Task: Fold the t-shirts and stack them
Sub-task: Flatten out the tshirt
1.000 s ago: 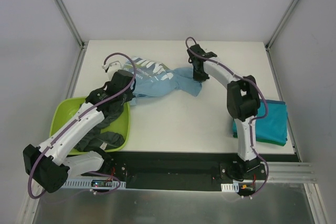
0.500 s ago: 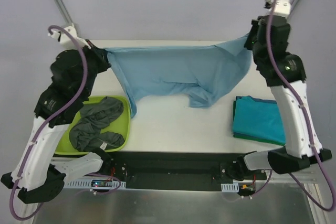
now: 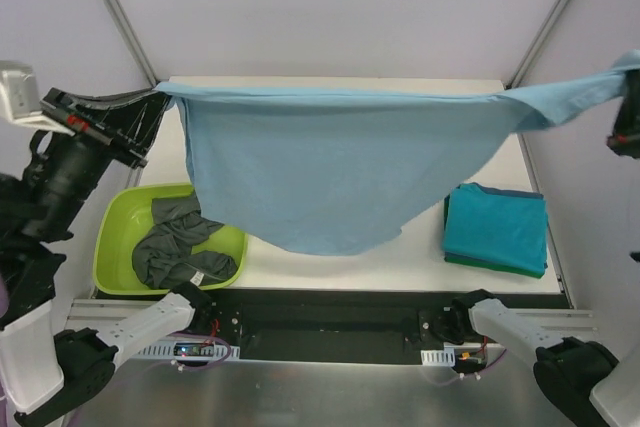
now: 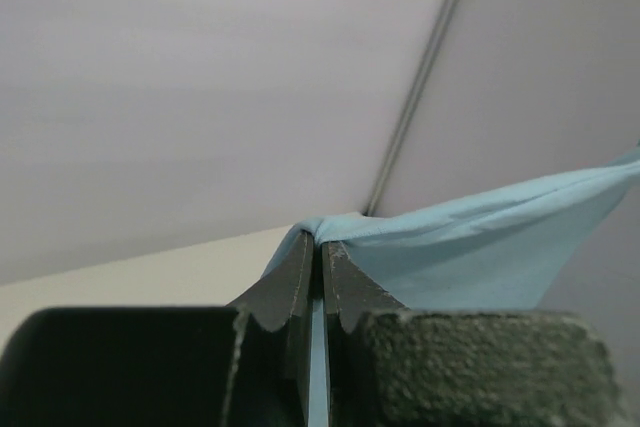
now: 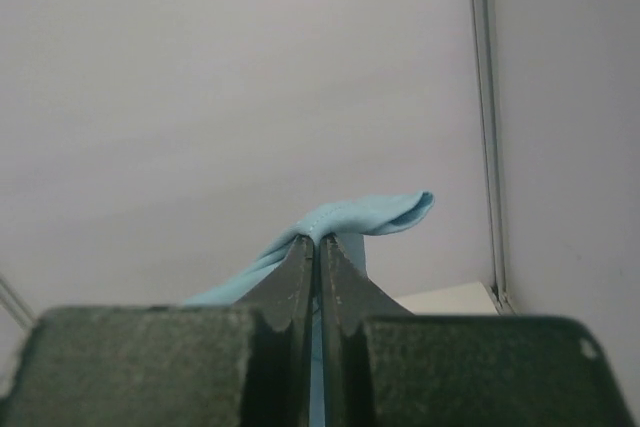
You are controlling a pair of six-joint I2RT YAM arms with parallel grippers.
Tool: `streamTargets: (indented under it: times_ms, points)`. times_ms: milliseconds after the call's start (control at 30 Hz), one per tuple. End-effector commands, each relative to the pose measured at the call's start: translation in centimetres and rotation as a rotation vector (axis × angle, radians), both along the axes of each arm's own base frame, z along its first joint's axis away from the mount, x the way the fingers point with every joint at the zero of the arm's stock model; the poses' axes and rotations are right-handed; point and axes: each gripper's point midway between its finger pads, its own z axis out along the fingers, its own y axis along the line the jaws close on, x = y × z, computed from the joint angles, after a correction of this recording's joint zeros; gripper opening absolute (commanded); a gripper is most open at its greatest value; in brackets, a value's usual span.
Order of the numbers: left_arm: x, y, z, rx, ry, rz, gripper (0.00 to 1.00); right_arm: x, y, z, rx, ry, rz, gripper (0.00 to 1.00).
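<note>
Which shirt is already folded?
The teal cloth t-shirt, at right. The light blue t-shirt hangs spread; the dark grey t-shirt lies crumpled in a lime-green tub.

White tabletop (image 3: 420, 259) in front of my arm bases. Lime-green tub (image 3: 112, 247) sits at the near left corner, close to the left edge, with a crumpled dark grey t-shirt (image 3: 175, 247) inside it. Folded teal t-shirt (image 3: 497, 227) lies flat by the right edge, toward the near right corner; a darker green edge shows under its near side. The light blue t-shirt (image 3: 330, 167) hanging over the table hides the middle of the tabletop. Bare white strips show along the far and near edges.
</note>
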Motion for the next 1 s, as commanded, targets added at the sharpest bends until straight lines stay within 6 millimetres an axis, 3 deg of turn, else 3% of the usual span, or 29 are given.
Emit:
streamTargets:
  times_ms: [0,100,200,300,400,500,600,633,667,800,833,867,933,967]
  points:
    - [-5.0,-0.7,3.8,0.015,-0.188,-0.161,0.0,-3.1,-1.1,3.1,-0.011,-0.123,-0.008,0.01]
    - [-4.7,-1.2,3.9,0.023,-0.195,-0.175,0.0,-2.6,-1.3,3.4,-0.034,-0.125,-0.032,0.01]
    - [-1.6,-2.1,2.7,0.053,-0.139,-0.135,0.0,-0.1,-1.7,2.9,-0.057,-0.073,-0.108,0.01]
    - [3.3,-2.8,0.3,0.107,-0.051,-0.036,0.0,4.0,-1.7,1.9,-0.1,-0.002,-0.201,0.01]
    - [10.2,-2.2,-3.7,0.167,0.08,0.181,0.0,9.8,-1.0,-0.4,-0.171,0.103,-0.292,0.01]
    - [17.5,-1.9,-9.1,0.286,0.165,0.375,0.03,17.5,0.4,-5.3,-0.231,0.246,-0.33,0.0]
    - [24.4,-2.4,-16.6,0.39,0.329,0.375,0.02,25.2,1.2,-11.8,-0.257,0.386,-0.329,0.01]
    - [26.9,-2.6,-19.8,0.414,0.4,0.359,0.05,27.8,1.6,-14.4,-0.252,0.434,-0.316,0.01]
    - [29.9,-2.7,-24.3,0.451,0.496,0.341,0.09,29.9,1.6,-16.8,-0.238,0.473,-0.31,0.01]
    - [37.4,-0.8,-35.9,0.563,0.753,0.389,0.15,38.8,3.6,-28.1,-0.244,0.623,-0.21,0.01]
    - [38.8,-0.5,-38.3,0.59,0.818,0.396,0.26,40.5,4.0,-30.6,-0.235,0.657,-0.188,0.01]
    - [39.6,-0.4,-40.0,0.611,0.869,0.386,0.48,42.1,4.6,-33.3,-0.231,0.698,-0.164,0.04]
    - [41.5,-1.0,-41.0,0.608,0.896,0.365,0.99,44.2,5.6,-37.7,-0.236,0.773,-0.116,0.26]
    - [41.9,-1.4,-41.4,0.605,0.9,0.347,0.99,45.1,6.0,-39.3,-0.24,0.8,-0.097,0.36]
